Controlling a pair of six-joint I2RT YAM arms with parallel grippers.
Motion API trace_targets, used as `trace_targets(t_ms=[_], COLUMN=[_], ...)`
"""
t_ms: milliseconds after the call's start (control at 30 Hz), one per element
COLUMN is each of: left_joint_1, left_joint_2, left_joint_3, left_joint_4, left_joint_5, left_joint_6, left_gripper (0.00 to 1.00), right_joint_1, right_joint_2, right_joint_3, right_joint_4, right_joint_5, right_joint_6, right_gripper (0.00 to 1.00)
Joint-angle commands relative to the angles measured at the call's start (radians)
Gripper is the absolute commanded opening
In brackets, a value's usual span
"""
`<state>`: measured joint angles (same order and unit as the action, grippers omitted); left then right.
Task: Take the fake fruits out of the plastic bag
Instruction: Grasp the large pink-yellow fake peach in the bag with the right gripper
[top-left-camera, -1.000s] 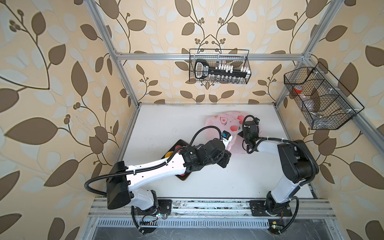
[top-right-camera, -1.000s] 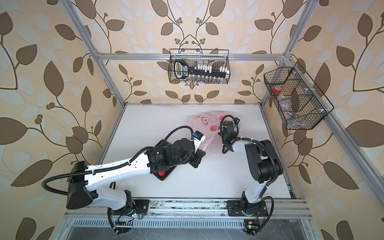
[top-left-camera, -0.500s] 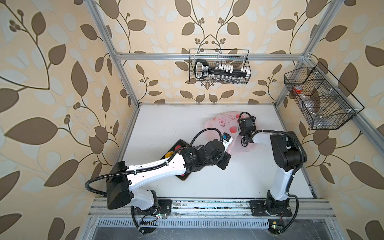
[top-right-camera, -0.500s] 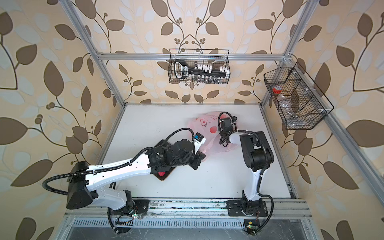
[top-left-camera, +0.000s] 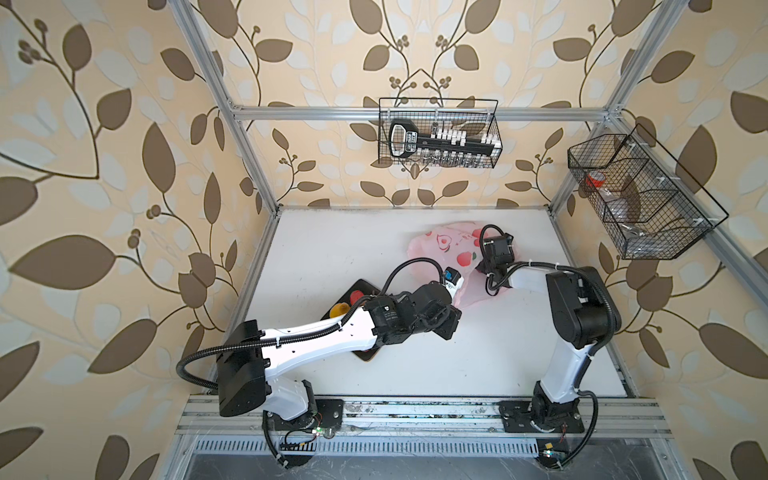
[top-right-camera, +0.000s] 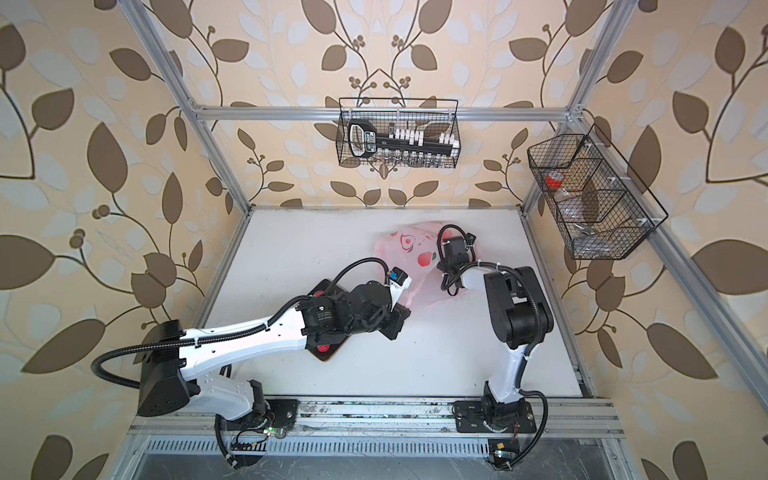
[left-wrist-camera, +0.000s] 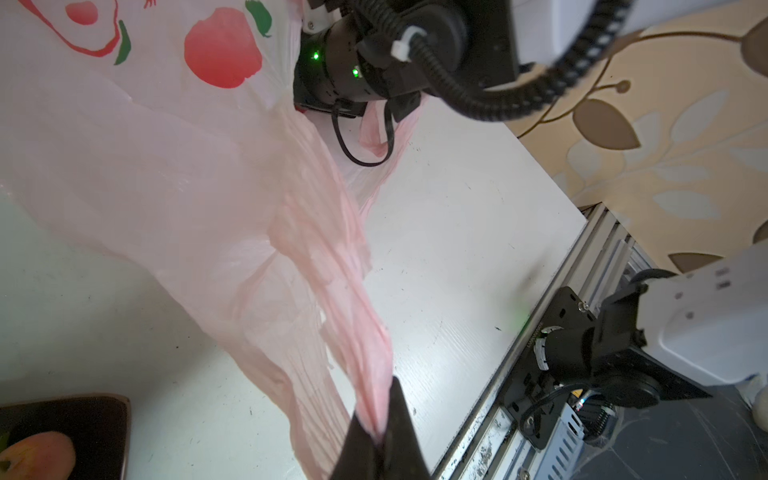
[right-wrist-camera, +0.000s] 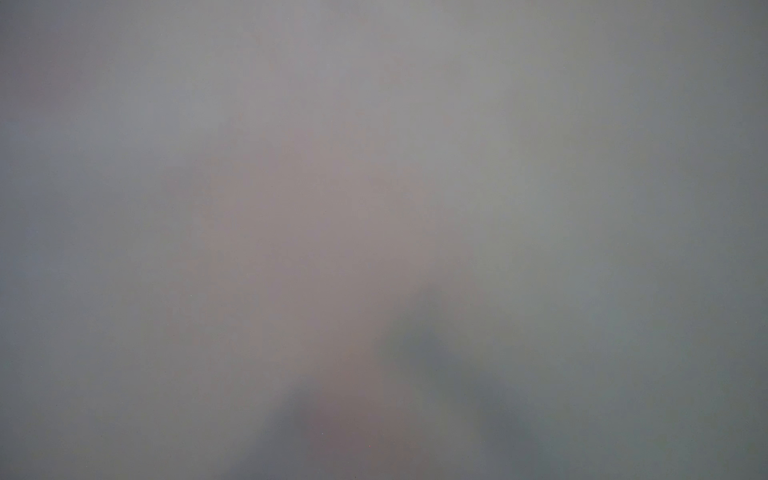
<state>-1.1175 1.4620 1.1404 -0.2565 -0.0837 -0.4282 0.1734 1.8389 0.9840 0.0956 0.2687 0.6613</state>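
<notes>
plastic bag (top-left-camera: 440, 245): table (top-left-camera: 332, 249) rear-right | fake fruits (top-left-camera: 338, 309): on mat (left-wrist-camera: 91, 428), left

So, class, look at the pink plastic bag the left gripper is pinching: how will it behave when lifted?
Probably floppy: the plastic bag sags in crumpled folds from the shut left gripper. Likely very light: its film is thin and translucent. It may slip or tear, since only a narrow bunch of film is pinched.

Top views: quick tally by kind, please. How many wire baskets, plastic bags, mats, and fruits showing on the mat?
wire baskets: 2
plastic bag: 1
dark mat: 1
fake fruits showing on the mat: 3 (2 red, 1 yellow); the left arm hides part of the mat
Total: 7
</notes>
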Motion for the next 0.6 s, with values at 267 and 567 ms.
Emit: trace_targets(t_ms=[267, 567], left_joint_1=[0.014, 0.099], left_joint_2=[0.091, 0.148], left_joint_3=[0.062, 0.084], left_joint_4=[0.076, 0.140], left_joint_5=[-0.134, -0.151], left_joint_6=[-0.045, -0.121], left_gripper=[0.00, 0.00], right_joint_1=[-0.006, -0.006], right_joint_2=[-0.292, -0.507], right_joint_3=[-0.265, -0.404], right_joint_4=[0.157, 0.010], right_joint_5=[-0.339, -0.522], right_joint_6=[-0.019, -0.032], right_gripper=[0.46, 0.47])
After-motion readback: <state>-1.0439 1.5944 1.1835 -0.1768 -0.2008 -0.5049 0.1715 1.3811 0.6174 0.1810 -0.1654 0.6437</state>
